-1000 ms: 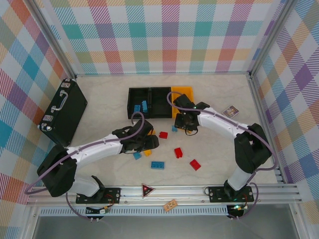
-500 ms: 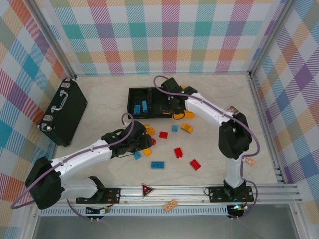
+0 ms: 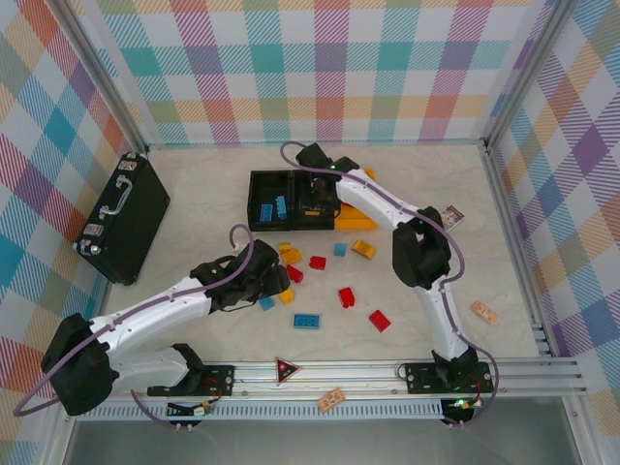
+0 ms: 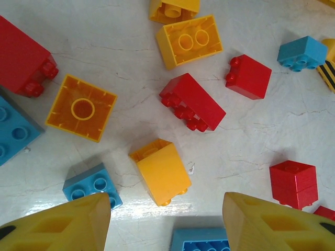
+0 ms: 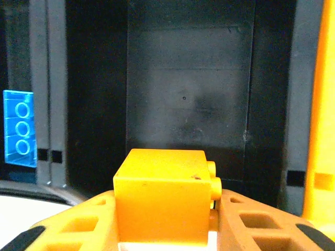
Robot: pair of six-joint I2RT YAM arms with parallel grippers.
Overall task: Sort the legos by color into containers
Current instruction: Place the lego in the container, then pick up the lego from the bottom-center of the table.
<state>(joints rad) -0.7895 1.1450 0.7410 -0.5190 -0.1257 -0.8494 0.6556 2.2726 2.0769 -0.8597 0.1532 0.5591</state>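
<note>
Sorting early: right claw (image 5: 163, 226) gripped a yellow-orange brick (image 5: 161, 196) over the middle black bin (image 5: 188, 99), blue bricks (image 3: 272, 207) binned at its 9 o'clock, left claw (image 4: 166, 219) gaped above loose legos (image 4: 192, 102).

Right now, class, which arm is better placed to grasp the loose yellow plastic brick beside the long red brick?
Left. The left gripper, open, hangs over that yellow plastic brick; the right gripper is shut on another yellow-orange brick at a black plastic bin.
</note>
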